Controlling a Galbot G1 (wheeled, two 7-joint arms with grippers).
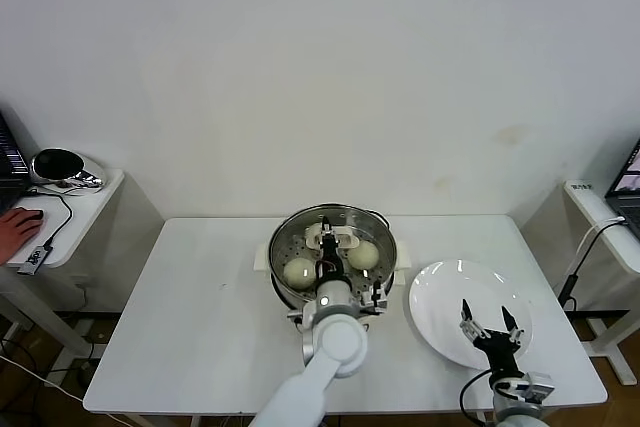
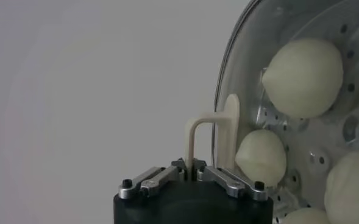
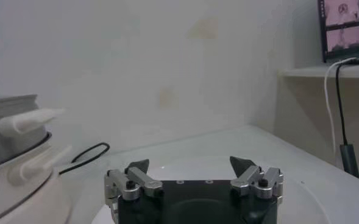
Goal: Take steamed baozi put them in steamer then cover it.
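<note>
The steamer [image 1: 290, 230] stands at the table's middle back, a shiny steel pot on a cream base; its side handles [image 3: 27, 120] show in the right wrist view. The clear glass cover [image 2: 228, 79] lies over it. Through the glass I see steamed baozi [image 1: 299, 271] [image 1: 362, 254] on the perforated tray, four of them in the left wrist view [image 2: 302, 78] [image 2: 261, 157] [image 2: 350, 185]. My left gripper [image 1: 329, 252] [image 2: 192, 170] reaches over the pot's near side, its fingers pinched on the cover's cream bar handle [image 2: 211, 131]. My right gripper [image 1: 489, 319] [image 3: 190, 163] hangs open and empty over the white plate [image 1: 440, 292].
The bare white plate [image 3: 313, 201] lies right of the steamer near the front edge. A side table [image 1: 85, 209] on the left carries a black object, a cable and a person's hand. A shelf with cables [image 1: 590, 202] stands at the right.
</note>
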